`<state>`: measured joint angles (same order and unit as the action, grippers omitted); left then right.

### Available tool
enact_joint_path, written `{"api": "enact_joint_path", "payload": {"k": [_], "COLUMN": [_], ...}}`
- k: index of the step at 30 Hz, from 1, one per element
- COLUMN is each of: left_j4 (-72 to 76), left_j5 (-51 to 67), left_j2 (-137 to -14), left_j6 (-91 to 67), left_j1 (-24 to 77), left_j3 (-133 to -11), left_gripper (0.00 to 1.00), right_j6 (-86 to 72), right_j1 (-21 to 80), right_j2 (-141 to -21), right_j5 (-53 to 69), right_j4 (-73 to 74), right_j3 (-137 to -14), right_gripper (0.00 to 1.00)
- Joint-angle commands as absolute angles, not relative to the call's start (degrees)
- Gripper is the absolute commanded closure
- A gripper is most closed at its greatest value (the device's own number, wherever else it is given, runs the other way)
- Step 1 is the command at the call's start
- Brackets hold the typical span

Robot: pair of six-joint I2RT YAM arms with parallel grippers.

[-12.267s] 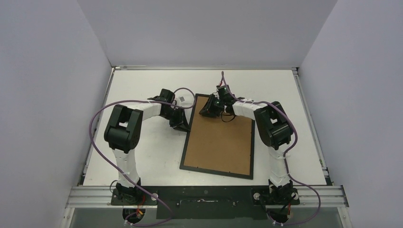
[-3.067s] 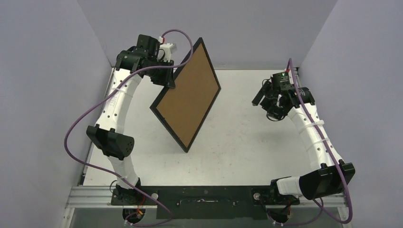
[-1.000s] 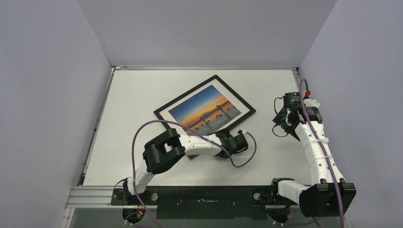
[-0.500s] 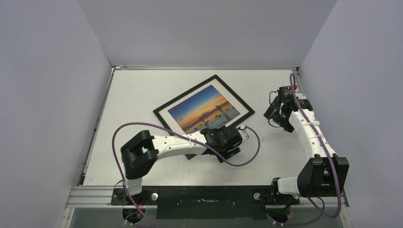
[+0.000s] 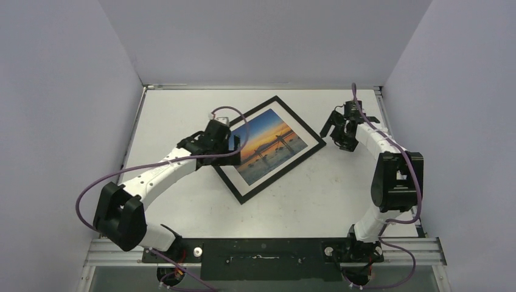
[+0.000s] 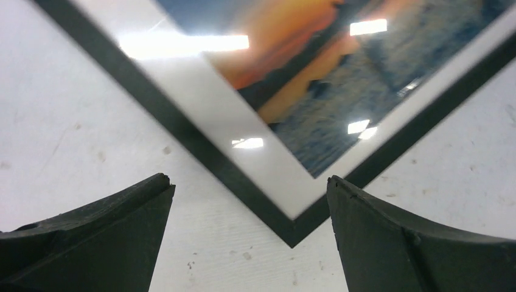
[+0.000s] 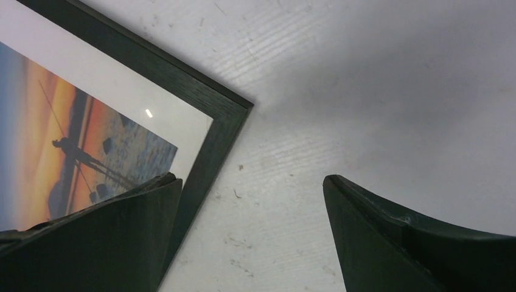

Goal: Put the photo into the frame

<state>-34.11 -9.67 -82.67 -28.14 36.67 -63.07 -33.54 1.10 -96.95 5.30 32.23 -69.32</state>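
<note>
The black frame [image 5: 316, 132] lies flat and face up on the white table, turned diagonally. The photo [image 5: 268, 143] shows inside it, an orange sunset over blue water behind a white border. My left gripper [image 5: 226, 145] hangs open over the frame's left part. In the left wrist view the gripper [image 6: 246, 179] is empty, with a corner of the frame [image 6: 292, 234] on the table below, and the photo [image 6: 316, 91] glints with reflections. My right gripper [image 5: 334, 135] stands open just off the frame's right corner. In the right wrist view the gripper [image 7: 251, 177] is empty, beside the frame [image 7: 228, 131] and photo [image 7: 91, 140].
Grey enclosure walls [image 5: 73, 121] close in the table [image 5: 182, 109] on the left, back and right. A metal rail [image 5: 261, 249] with both arm bases runs along the near edge. Purple cables [image 5: 85, 194] loop from each arm.
My left gripper has let go, opened wide and swung from the frame's near corner to over its left part. My right gripper moved back and left to the frame's right corner. The frame stayed flat.
</note>
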Motion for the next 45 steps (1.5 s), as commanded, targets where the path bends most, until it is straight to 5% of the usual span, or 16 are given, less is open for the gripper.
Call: {"api": "enact_joint_path", "payload": {"k": [1, 11, 17, 23, 37, 45], "left_j4": [-36.57, -26.48, -19.86, -22.11, -24.31, -30.91], "left_j5": [-5.93, 9.36, 22.14, 22.80, 19.83, 9.12], "left_j2": [-77.82, -82.03, -89.37, -93.82, -101.73, -98.94], "left_j6": [-37.97, -39.74, -39.71, -38.22, -34.36, -30.34], "left_j1": [28.16, 13.04, 9.95, 9.02, 8.79, 8.41], "left_j3": [-57.88, -50.76, -52.15, -55.92, -64.96, -68.86], "left_gripper": [0.03, 0.03, 0.07, 0.09, 0.09, 0.03], "right_j6": [-30.87, -24.66, -24.22, -27.86, -39.50, -49.74], "right_j1": [0.99, 1.22, 1.13, 1.99, 5.64, 5.14], "right_j2": [-100.38, -111.39, -112.74, -112.43, -83.64, -65.86], "right_j5": [11.59, 18.27, 25.07, 29.66, 16.26, -5.00], "right_j4": [21.54, 19.88, 19.14, 16.97, 21.03, 32.62], "right_j3": [-73.30, -80.26, -80.15, -74.47, -50.66, -43.30], "right_gripper": [0.09, 0.07, 0.08, 0.09, 0.15, 0.13]}}
